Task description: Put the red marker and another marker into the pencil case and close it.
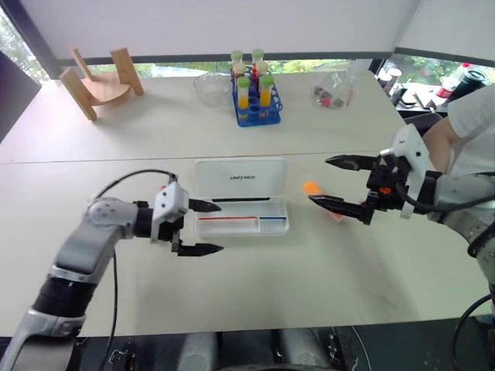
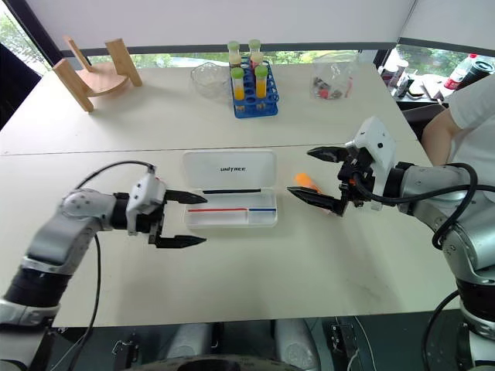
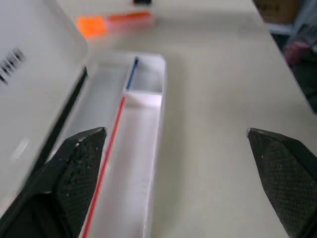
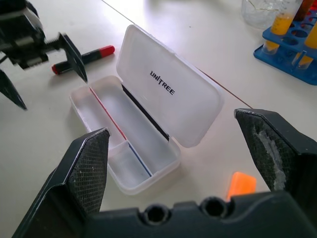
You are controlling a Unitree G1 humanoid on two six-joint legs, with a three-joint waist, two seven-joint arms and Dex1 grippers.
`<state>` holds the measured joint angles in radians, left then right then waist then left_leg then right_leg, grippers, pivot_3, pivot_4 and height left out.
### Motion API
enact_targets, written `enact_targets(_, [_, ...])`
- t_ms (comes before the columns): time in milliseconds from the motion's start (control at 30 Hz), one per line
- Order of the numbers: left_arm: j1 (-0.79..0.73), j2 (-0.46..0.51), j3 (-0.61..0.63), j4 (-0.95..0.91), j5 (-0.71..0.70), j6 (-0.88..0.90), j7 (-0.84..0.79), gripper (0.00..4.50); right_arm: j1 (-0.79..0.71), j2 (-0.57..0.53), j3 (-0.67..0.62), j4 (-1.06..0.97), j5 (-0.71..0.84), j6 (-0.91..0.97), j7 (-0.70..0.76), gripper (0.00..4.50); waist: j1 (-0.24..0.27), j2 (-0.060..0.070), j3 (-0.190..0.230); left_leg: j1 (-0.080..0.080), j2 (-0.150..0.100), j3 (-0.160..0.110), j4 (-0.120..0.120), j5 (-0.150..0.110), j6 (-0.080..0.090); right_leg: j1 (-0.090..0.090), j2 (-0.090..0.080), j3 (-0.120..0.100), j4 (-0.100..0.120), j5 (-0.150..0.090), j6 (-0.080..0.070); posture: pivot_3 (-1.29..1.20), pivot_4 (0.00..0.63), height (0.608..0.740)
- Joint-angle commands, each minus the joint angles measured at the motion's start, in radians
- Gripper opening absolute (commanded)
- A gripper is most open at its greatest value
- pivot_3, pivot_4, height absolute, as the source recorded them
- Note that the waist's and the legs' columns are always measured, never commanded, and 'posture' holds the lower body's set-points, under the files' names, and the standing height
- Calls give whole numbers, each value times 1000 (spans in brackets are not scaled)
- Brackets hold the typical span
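Right now we see the pencil case (image 1: 241, 205) lying open at the middle of the table (image 1: 255, 286), lid tipped back and tray bare, with the red marker (image 4: 83, 58) on the table just beside its left end and the orange marker (image 1: 319, 198) on the table off its right end. Our left gripper (image 1: 206, 227) hovers at the case's left end, jaws spread wide and holding nothing. Our right gripper (image 1: 337, 182) hangs over the orange marker, also wide open and empty.

The pencil case (image 1: 241, 202) lies open between the red marker (image 4: 83, 59), left, and another marker (image 1: 320, 198), right.
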<state>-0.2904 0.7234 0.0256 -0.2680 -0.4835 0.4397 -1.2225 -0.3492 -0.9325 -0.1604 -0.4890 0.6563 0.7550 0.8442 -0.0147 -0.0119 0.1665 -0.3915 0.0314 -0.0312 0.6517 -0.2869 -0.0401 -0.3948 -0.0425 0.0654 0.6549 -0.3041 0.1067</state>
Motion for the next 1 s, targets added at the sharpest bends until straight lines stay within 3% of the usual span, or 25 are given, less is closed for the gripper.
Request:
enact_targets(33, [39,13,175,-112,-92,130,174,4428,-19,4,-5,1,-6,-26,10,4500,0,0,0,0,0,0,0,0,0,0,0,0,0,0,0,0,150,740])
enact_targets(167, [99,-59,287,-126,28,223,532,4428,-35,13,9,18,-14,-41,23,4500,0,0,0,1,0,0,0,0,0,1,0,0,0,0,0,0,150,740])
enact_targets(300, [121,-178,299,-117,94,325,786,4428,-39,-8,8,32,-3,-43,69,4500,3,-1,0,1,-1,0,1,0,0,1,0,0,0,0,0,0,150,740])
enact_targets(667, [104,-305,240,48,145,399,959,4428,-7,-135,-14,28,56,-34,282,4500,3,-2,0,1,-2,0,1,0,0,2,-1,-1,0,0,0,0,150,740])
enact_targets(767, [117,-328,243,56,133,426,976,3575,-12,-131,-23,27,51,-37,277,4500,4,-1,0,2,-2,0,1,0,0,2,-1,-1,0,0,0,0,150,740])
enact_targets(933, [147,-342,251,4,99,467,968,1046,-19,-122,-23,28,46,-36,261,4500,4,-1,0,2,-2,0,1,0,0,3,-2,-1,0,0,1,0,150,740])
enact_targets(1000, [152,-332,256,-24,86,479,960,289,-24,-119,-20,29,45,-36,255,4500,3,-1,0,2,-2,0,1,0,0,3,-1,-1,0,0,1,0,150,740])
